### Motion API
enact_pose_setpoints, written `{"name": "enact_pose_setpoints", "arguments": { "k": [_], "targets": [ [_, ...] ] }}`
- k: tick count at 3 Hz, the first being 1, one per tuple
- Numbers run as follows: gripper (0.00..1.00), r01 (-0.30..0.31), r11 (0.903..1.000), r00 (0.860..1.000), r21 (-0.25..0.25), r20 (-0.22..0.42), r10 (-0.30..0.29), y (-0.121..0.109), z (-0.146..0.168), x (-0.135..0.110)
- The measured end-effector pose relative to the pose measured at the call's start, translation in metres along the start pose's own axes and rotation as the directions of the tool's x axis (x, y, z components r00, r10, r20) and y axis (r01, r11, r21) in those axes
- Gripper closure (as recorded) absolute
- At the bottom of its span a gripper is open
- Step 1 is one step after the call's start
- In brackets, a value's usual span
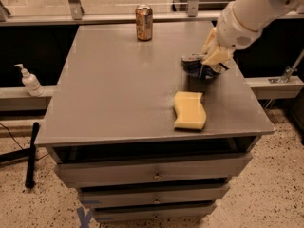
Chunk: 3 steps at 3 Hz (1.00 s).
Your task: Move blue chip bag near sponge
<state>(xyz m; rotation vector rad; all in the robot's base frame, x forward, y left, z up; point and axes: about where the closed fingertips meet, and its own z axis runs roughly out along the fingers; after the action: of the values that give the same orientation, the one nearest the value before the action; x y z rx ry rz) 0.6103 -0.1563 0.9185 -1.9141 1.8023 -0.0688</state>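
Observation:
The blue chip bag (195, 66) is dark blue and crumpled, held in my gripper (212, 61) at the right side of the grey table (118, 94), low over the surface. The cream fingers (216, 55) are shut on the bag's right part. The pale yellow sponge (189, 110) lies flat near the table's front right, just in front of the bag with a small gap between them. My white arm (251, 13) comes in from the upper right.
A gold-brown drink can (144, 22) stands upright at the back middle of the table. Drawers (154, 175) sit under the tabletop. A soap dispenser (29, 81) stands on a ledge at the left. A black pole (31, 153) lies on the floor.

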Motion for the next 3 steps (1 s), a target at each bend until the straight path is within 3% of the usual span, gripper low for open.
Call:
{"name": "enact_pose_setpoints", "arguments": {
  "k": [1,2,3],
  "targets": [
    [1.00,-0.026,0.9964,1.000,-0.081,-0.010,0.025,0.028,-0.015,0.026],
    [1.00,-0.035,0.9842,0.999,-0.174,0.006,0.036,0.048,-0.021,0.032],
    [1.00,-0.020,0.9636,0.999,-0.267,0.039,0.032,0.067,-0.021,0.024]
  ]
}}
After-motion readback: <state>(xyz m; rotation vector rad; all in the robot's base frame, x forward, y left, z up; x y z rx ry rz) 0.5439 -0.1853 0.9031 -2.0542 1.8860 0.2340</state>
